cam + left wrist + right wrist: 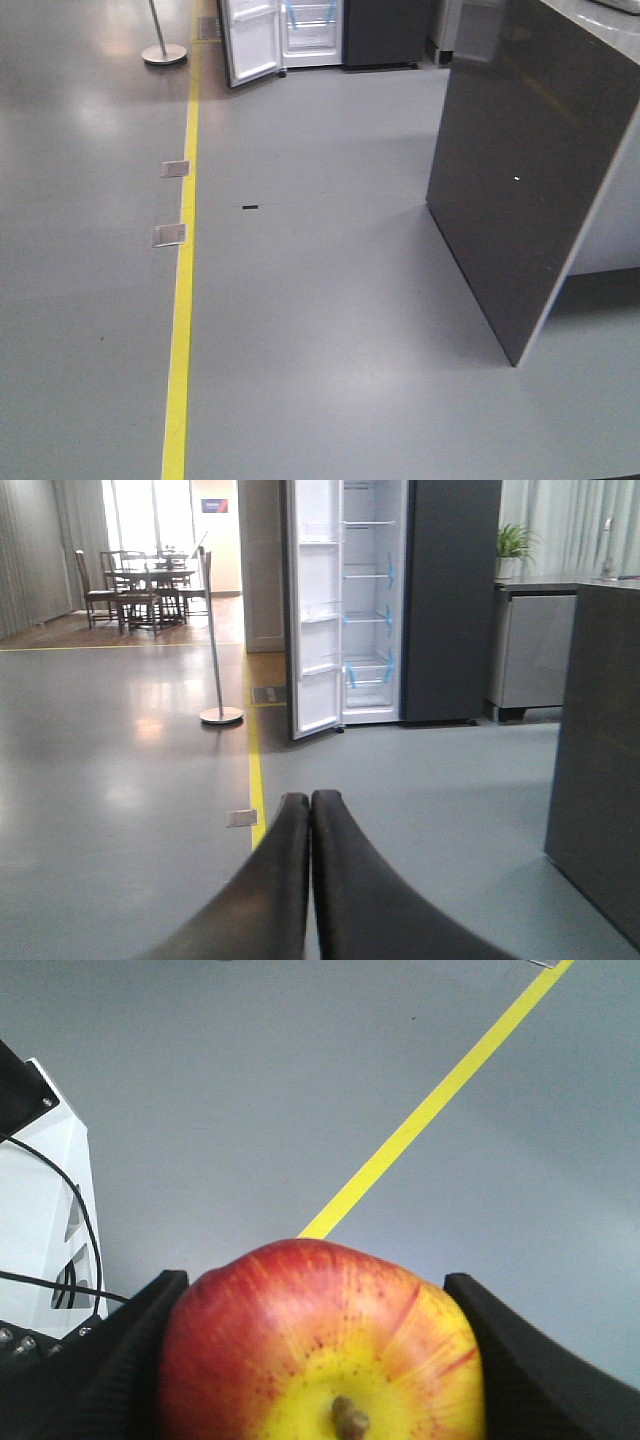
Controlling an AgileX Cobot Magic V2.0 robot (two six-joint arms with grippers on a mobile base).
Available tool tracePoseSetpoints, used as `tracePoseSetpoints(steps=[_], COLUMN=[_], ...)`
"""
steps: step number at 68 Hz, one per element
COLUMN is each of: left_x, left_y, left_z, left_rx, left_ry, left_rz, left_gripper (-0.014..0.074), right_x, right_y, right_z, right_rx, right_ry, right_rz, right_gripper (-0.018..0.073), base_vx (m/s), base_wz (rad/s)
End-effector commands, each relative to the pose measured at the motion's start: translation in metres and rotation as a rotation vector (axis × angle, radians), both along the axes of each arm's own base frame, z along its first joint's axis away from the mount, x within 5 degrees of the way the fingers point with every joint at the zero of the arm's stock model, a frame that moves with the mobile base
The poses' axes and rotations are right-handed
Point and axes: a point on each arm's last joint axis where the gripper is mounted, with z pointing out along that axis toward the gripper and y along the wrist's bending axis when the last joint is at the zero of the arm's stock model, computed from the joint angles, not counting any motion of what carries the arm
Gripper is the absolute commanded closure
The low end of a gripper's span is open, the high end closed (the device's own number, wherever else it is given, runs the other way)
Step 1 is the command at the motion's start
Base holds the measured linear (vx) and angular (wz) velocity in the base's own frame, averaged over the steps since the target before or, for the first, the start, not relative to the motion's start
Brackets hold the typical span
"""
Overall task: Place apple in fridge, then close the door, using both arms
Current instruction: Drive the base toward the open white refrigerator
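The red and yellow apple (320, 1345) fills the bottom of the right wrist view, clamped between the two black fingers of my right gripper (315, 1295). My left gripper (310, 802) is shut and empty, its black fingers pressed together above the grey floor. The fridge (375, 610) stands far ahead with white shelves and blue tape. Its door (315, 630) is swung open, showing the white lining. In the front view the fridge (312, 35) and open door (250, 42) sit at the top edge. Neither gripper shows in the front view.
A dark grey counter side panel (525, 170) stands close on the right. A yellow floor line (185, 250) runs towards the fridge, with small metal floor plates (168, 235) beside it. A post on a round base (220, 715) stands left of the door. My white base (40, 1220) is at left.
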Motion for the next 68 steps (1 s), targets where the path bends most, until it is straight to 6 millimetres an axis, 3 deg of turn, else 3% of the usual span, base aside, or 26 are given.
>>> tracePoseSetpoints(steps=[1, 68], left_x=[-0.0014, -0.0014], left_y=[0.0004, 0.0004], left_z=[0.0055, 0.0055], left_rx=[-0.014, -0.014], left_ry=[-0.083, -0.083], left_rz=[0.004, 0.004], left_gripper=[0.0603, 0.0603], right_x=[0.0024, 0.0019], right_y=[0.0024, 0.0023], right_z=[0.0111, 0.0105], right_rx=[0.055, 0.049], right_ry=[-0.043, -0.037], right_rz=[-0.008, -0.005], right_gripper=[0.0367, 0.0367], base_vx=[0.26, 0.29], base_wz=[0.22, 0.07])
